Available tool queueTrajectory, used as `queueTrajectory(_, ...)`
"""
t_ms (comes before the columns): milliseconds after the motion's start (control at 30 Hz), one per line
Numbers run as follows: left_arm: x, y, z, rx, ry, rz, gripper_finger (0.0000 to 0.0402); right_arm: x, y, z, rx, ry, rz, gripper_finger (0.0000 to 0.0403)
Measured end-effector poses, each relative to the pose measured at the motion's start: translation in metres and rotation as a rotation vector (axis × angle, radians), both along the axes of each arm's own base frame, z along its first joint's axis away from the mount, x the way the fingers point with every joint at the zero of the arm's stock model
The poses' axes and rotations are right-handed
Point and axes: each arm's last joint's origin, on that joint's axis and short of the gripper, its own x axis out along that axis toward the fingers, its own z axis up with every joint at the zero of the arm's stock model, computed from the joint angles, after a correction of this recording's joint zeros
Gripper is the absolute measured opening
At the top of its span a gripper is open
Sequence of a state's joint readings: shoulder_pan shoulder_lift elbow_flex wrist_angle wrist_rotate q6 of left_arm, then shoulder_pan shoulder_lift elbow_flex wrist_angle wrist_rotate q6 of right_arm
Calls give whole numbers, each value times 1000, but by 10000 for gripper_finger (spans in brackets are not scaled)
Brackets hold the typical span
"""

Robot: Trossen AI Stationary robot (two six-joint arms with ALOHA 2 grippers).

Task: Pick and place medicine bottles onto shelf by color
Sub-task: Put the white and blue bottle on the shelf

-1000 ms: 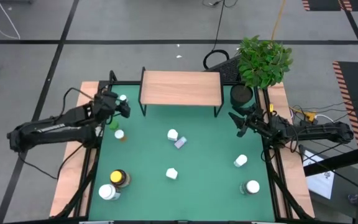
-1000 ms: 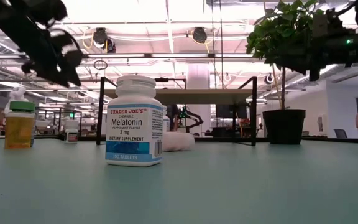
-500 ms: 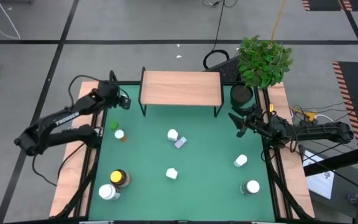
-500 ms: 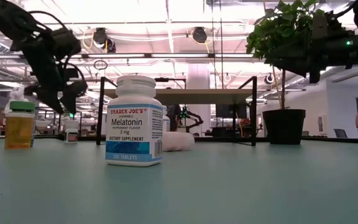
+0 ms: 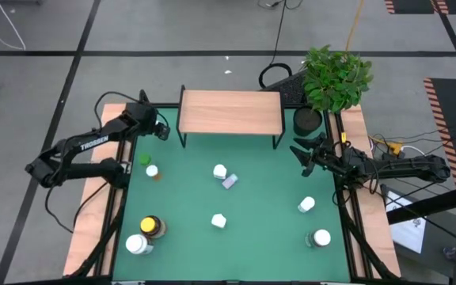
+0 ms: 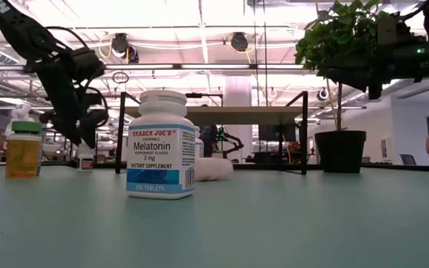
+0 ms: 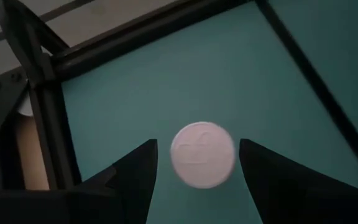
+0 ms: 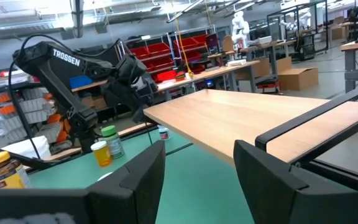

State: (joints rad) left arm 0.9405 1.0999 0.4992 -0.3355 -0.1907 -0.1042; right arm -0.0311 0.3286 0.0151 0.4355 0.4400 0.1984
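While the shelf (image 5: 229, 111) holds no bottles (image 5: 219, 172), we hang our left pincer (image 7: 194, 180), released, over a white bottle (image 7: 202, 154) near its left leg; right pincer (image 8: 194, 180) released, waiting.

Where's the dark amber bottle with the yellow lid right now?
In the high view, the dark amber bottle stands near the green mat's front-left corner, touching a white bottle.

Shelf (image 5: 229, 111): pale wood top with a smooth matt finish, on thin black metal legs. Mat (image 5: 252, 214): green, smooth, faintly sheened. Side boards (image 5: 85, 237), at 9 and 3 o'clock: light wood. Melatonin bottle (image 6: 160, 144): white plastic, glossy paper label. Amber bottle (image 5: 152, 227), at 7 o'clock: glossy. Arms (image 5: 77, 150): matt black.
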Motion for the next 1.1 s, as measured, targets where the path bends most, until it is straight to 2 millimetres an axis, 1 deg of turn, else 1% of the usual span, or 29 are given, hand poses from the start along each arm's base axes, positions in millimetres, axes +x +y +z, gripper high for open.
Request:
queueTrajectory(133, 0, 1, -1, -11, 3, -16, 230, 0, 0, 0, -1, -1, 0, 187)
queueTrajectory(233, 0, 0, -1, -14, 3, -20, 218, 0, 0, 0, -1, 0, -1, 187)
queueTrajectory(467, 0, 0, -1, -13, 2, -20, 146, 0, 0, 0, -1, -1, -2, 187)
queueTrajectory(533, 0, 0, -1, -11, 1, -20, 134, 0, 0, 0, -1, -1, -2, 187)
queueTrajectory(633, 0, 0, -1, -10, 0, -19, 135, 0, 0, 0, -1, -1, -2, 187)
queueTrajectory(733, -1, -2, 3, -10, -1, -20, 149, 0, 0, 0, -1, -2, -3, 187)
queueTrajectory(800, -1, -3, 14, -13, 13, -16, 157, 0, 0, 0, 0, -2, -3, 187)
queueTrajectory(900, 1, -3, 35, -7, 44, -12, 154, 0, 0, 0, 1, -3, -3, 187)
queueTrajectory(1000, 7, -3, 63, 12, 54, -38, 143, 0, 0, 0, 2, -3, -3, 187)
queueTrajectory(1100, 14, -2, 94, 66, 40, -83, 142, 0, 0, 0, 2, -3, -3, 187)
